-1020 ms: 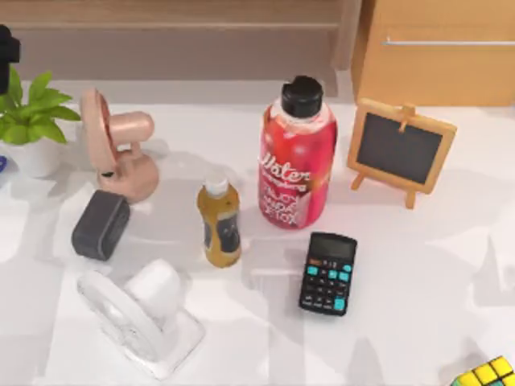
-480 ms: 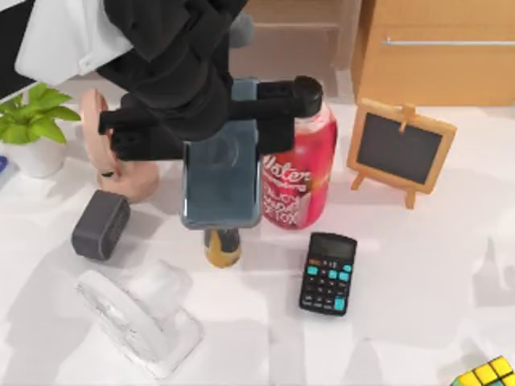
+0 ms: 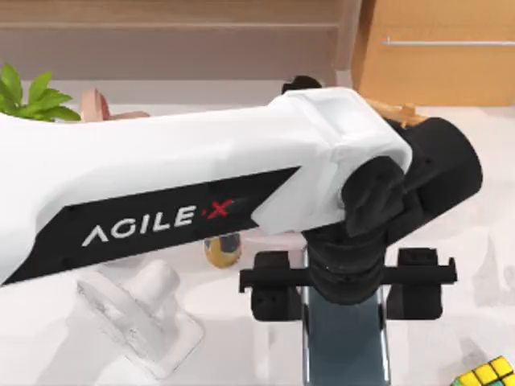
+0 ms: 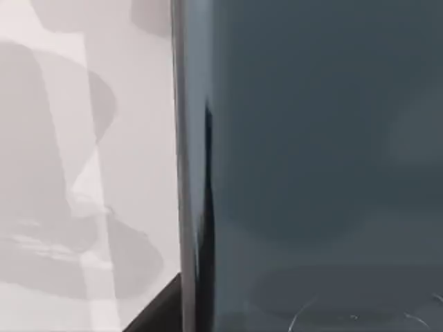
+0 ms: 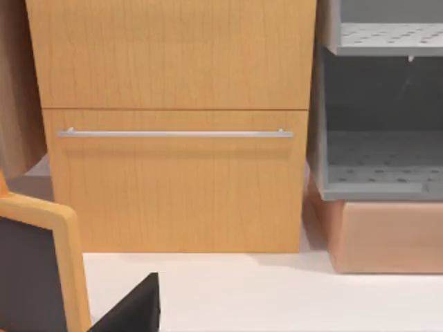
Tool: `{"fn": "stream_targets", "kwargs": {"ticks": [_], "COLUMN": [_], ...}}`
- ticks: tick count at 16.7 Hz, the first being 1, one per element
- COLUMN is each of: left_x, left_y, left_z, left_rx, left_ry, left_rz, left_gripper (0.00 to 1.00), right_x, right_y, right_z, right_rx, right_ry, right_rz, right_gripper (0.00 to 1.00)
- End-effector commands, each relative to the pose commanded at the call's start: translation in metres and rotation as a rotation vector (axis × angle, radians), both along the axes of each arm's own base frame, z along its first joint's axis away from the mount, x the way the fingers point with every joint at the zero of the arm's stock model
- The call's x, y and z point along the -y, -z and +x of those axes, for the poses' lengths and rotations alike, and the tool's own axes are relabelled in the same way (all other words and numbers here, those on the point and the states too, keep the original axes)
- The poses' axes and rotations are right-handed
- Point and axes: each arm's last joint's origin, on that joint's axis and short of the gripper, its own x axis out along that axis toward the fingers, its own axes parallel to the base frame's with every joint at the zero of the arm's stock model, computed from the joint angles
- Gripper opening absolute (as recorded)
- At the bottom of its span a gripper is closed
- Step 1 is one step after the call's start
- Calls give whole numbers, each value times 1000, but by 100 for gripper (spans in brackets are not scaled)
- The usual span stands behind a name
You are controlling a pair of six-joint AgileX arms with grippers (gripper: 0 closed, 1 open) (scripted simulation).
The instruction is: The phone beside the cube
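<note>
my left gripper (image 3: 346,293) hangs low over the near right part of the table, its two black fingers (image 3: 272,296) set either side of the phone (image 3: 344,342) and closed against its long edges, so i am holding it. the phone hangs face up under my wrist, its dark grey-blue glass running toward the near edge of the top view; in my left wrist view that same glass (image 4: 311,166) sits right against the camera with its dark rim along one side and the white table (image 4: 83,173) beyond it.

the cube (image 3: 487,374) sits at the near right corner of the table, to the right of the phone and apart from it (whether the phone rests on the table i cannot tell).

on the near left stands a clear white fan (image 3: 141,318). just behind it, the bottom of an amber bottle (image 3: 221,249) peeks out under my white forearm (image 3: 177,201), which crosses the table from the left.

farther back a green plant (image 3: 32,96) shows at the left and a wooden cabinet (image 3: 438,48) at the right. my right wrist view faces that cabinet (image 5: 173,124), with the small chalkboard's frame (image 5: 62,235) close by; i cannot tell how my right gripper stands.
</note>
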Motion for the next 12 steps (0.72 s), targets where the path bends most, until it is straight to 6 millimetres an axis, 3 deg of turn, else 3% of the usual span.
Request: {"fn": "stream_targets", "kwargs": {"ticks": [5, 12], "left_x": [24, 26], "left_y": [38, 42], "left_z": [-36, -39], "left_rx": [-62, -66], "left_ry": [-33, -41], "left_rz": [99, 109], "left_gripper": [0, 0], "right_x": [0, 0], "right_y": [0, 0], "right_z": [0, 0], "right_rx": [0, 0], "right_ry": [0, 0], "right_rz": [0, 0], "right_gripper": [100, 100]}}
